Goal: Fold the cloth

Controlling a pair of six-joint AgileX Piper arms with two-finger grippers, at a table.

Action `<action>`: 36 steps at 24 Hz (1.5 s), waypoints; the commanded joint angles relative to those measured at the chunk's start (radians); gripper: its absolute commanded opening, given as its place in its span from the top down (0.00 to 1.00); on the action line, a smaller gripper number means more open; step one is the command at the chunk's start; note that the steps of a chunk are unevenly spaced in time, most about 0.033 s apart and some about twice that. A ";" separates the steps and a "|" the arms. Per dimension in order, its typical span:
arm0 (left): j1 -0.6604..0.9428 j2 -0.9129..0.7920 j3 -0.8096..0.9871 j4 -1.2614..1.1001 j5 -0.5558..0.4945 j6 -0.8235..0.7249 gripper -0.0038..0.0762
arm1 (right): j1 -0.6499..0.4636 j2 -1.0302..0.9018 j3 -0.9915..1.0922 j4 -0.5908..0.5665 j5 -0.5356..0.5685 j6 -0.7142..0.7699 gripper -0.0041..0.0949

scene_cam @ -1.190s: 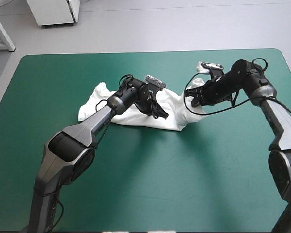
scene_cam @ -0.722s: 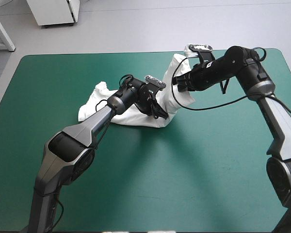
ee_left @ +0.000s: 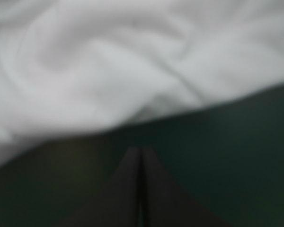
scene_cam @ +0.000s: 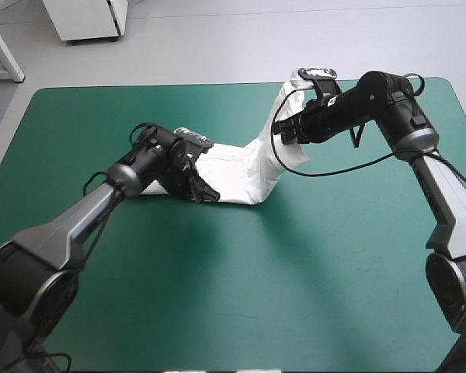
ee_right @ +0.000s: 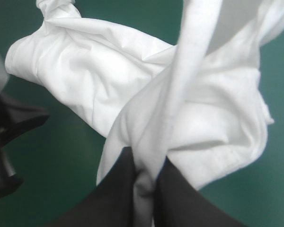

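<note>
White and soft, the T-shirt (scene_cam: 233,167) lies near the middle of the teal-green surface (scene_cam: 217,295), a bit toward the far edge. Most of it rests there in a long, crumpled strip. Its right end is lifted up off the surface.

The right end effector (scene_cam: 286,134) holds that lifted end. In the right wrist view its two black fingers (ee_right: 114,194) are almost together, with a fold of white cloth pinched between them. The rest of the T-shirt hangs down and spreads out ahead of it on the surface.

The left end effector (scene_cam: 204,194) is low down at the near edge of the T-shirt, by the left part of the strip. In the left wrist view its fingers (ee_left: 125,189) are closed. They meet in one point and nothing is between them. They are over the bare teal-green surface, and the wrinkled edge of the T-shirt is just ahead of the tips. I cannot tell if the tips touch the cloth.
</note>
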 commanded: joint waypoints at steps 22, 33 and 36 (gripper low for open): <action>-0.001 -0.889 0.508 -0.105 0.093 -0.028 0.98 | 0.358 0.296 -0.414 0.054 -0.267 0.006 0.97; -0.001 -0.889 0.511 -0.194 0.085 -0.028 0.98 | 0.390 0.496 -0.617 0.183 -0.281 -0.002 0.59; -0.001 -0.889 0.511 -0.192 0.067 -0.028 0.98 | 0.390 0.496 -0.639 0.168 -0.241 0.001 0.55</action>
